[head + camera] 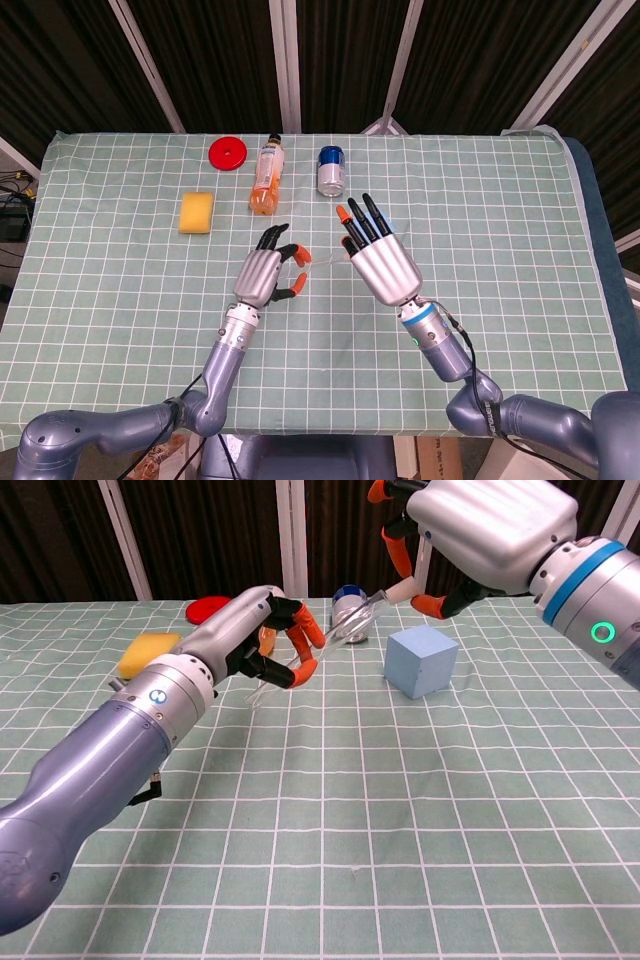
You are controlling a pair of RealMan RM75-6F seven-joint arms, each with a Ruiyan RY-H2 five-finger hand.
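**Left hand grips a clear item, right hand above a cube**

The left hand (pixel 250 635) has its fingers curled in around a thin clear item (pixel 300 660), which slants up and to the right from the grip. It is see-through and hard to make out, so I cannot tell what it is. The curled grip looks meant to keep its low end off the surface while the other end points across to the other hand.

The right hand (pixel 490 525) hangs higher, to the right. In the head view its fingers are stretched out and apart. In the chest view its thumb side comes down close to the item's upper end, but I cannot tell whether it pinches that end or only comes near it.

A blue cube (pixel 422 660) sits on the surface just below the right hand, and the head view mostly hides it.

Farther off, a can (pixel 331 170) stands upright beyond the hands. An orange bottle (pixel 265 178) lies on its side to the can's left. A red disc (pixel 229 153) lies flat at the far left, and a yellow sponge (pixel 196 212) sits nearer than the disc. The disc and sponge lie well apart from the hands.

The surface (pixel 500 300) wears a green cloth with a white grid. Behind it hang dark curtains between pale posts.
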